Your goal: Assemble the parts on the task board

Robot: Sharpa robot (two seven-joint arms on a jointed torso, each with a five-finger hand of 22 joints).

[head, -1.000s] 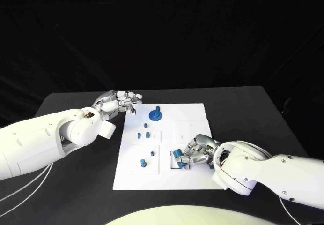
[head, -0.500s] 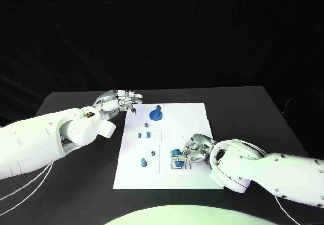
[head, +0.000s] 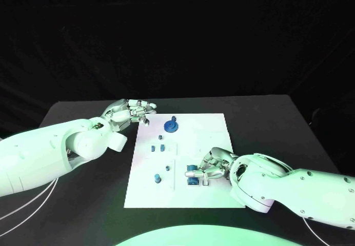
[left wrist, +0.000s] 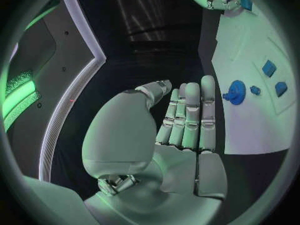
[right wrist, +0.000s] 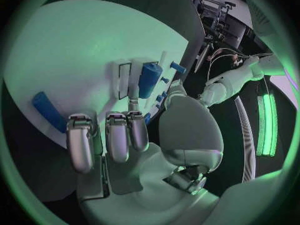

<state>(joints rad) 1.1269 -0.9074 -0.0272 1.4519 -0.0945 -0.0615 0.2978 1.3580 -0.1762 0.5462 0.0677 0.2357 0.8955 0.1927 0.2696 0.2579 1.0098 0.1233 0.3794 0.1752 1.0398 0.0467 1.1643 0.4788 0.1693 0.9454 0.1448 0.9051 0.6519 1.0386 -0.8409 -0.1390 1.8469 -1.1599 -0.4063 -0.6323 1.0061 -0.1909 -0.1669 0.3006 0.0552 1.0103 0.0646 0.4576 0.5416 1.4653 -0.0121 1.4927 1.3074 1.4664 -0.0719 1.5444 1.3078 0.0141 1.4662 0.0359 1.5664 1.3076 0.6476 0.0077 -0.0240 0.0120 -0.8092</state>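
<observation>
The white task board point(head: 214, 133) was seen lying flat in the middle of the black table point(head: 266, 115), with several shallow rectangular recesses marked on its surface. A round blue part with a short stem point(head: 172, 124) stood near the far end of the board, and a small blue peg point(head: 160, 137) was placed just in front of it. Two small blue blocks point(head: 157, 148) were set side by side in a recess at the board's middle, and a rounded blue piece point(head: 157, 178) sat in a recess closer to the robot. At the near right recess, a blue cylinder point(head: 192, 168) was touched by the fingertips of the right hand point(head: 211, 165), whose fingers were curled down over it; whether it was truly gripped could not be told. In the right wrist view the same cylinder point(right wrist: 149, 80) was seen lying on its side in a recess, and a long blue bar point(right wrist: 47, 111) lay flat on the board apart from it. The left hand point(head: 132, 111) was held at the board's far left corner, fingers bent inward with nothing between them. A black backdrop was hung behind the table.
</observation>
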